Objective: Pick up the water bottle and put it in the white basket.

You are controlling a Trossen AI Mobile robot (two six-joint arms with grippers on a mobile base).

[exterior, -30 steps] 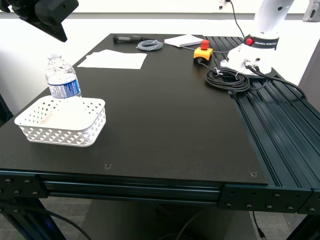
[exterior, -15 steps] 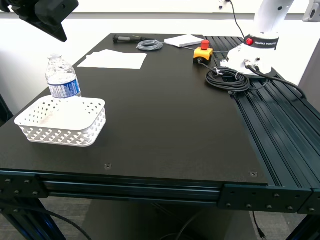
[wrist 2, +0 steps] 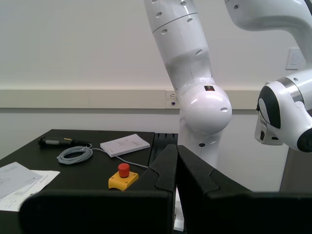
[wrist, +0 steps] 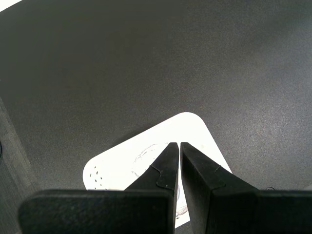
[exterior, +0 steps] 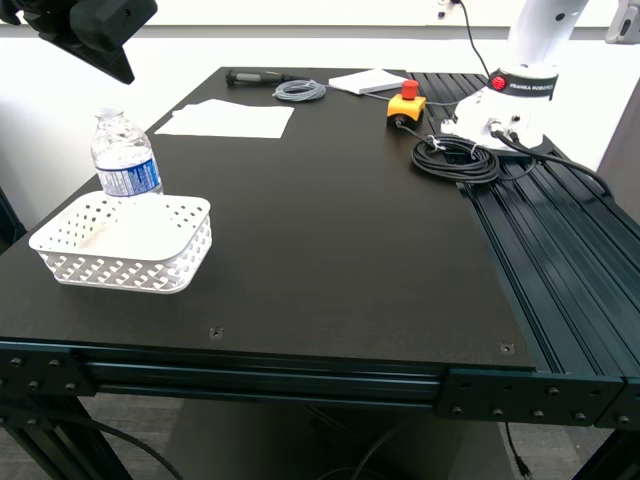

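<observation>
In the exterior view the water bottle (exterior: 125,155) stands upright at the far rim of the white basket (exterior: 160,262), near the table's edge on the exterior view's left. Its base is hidden by the basket wall, so I cannot tell whether it stands inside or just behind. My first gripper (wrist: 176,145) hangs high above the table, shut on nothing, with the white basket (wrist: 122,165) far below its tips. My second gripper (wrist 2: 172,146) is shut and empty, facing the table's far end, away from the bottle.
A dark arm part (exterior: 85,30) hangs at the exterior view's upper left. White paper sheets (exterior: 228,119), a coiled grey cable (exterior: 299,91), a booklet (exterior: 368,81), a yellow stop button (exterior: 405,105), a black cable coil (exterior: 455,157) and a white robot base (exterior: 510,100) lie at the far end.
</observation>
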